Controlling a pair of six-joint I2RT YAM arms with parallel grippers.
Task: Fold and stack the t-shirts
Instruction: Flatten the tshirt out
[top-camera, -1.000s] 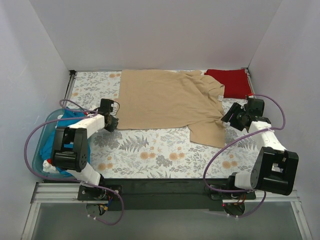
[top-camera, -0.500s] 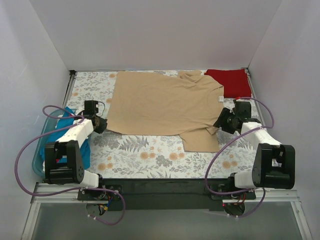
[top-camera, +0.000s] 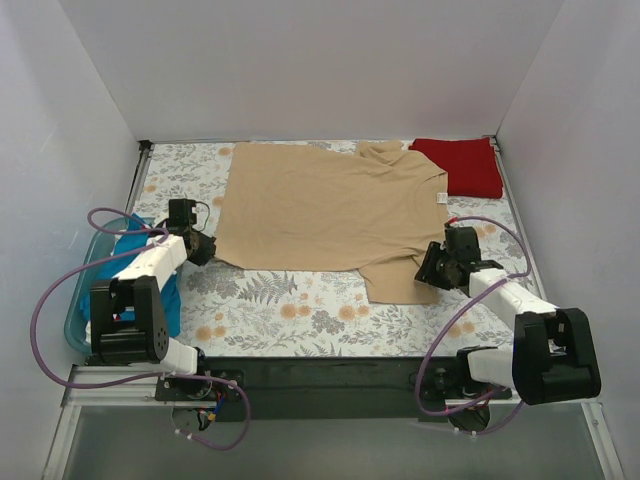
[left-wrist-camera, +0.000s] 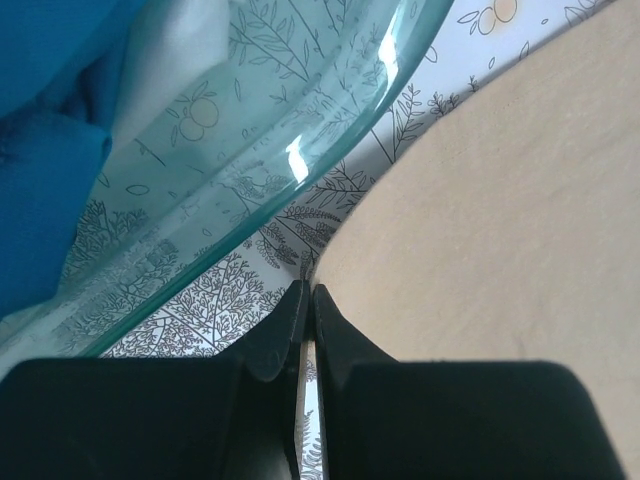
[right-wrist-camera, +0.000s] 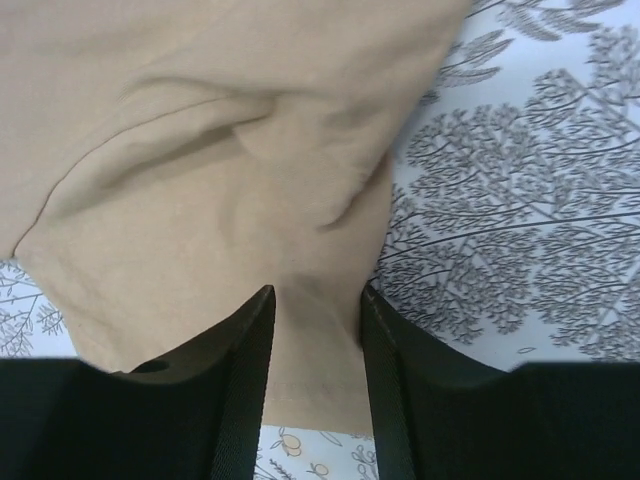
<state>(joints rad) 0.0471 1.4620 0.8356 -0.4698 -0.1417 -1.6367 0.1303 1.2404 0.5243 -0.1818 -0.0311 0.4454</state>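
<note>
At centre of top view, tan shirt (top-camera: 330, 205) lay flat, long axis left to right, hem toward left. Lower-left hem corner was pinched in closed jaws of left gripper (top-camera: 205, 247). Lower-right sleeve (top-camera: 400, 283) lay between parted jaws of right gripper (top-camera: 427, 272), nearer arm for it.

The tan t-shirt (top-camera: 330, 215) lies spread flat mid-table, collar at the right edge, near-right sleeve rumpled. The dark red t-shirt (top-camera: 462, 165) sits folded in the far right corner — the teal blue t-shirt (top-camera: 132, 243) is bunched in the left-hand tub (top-camera: 76, 310).
</note>
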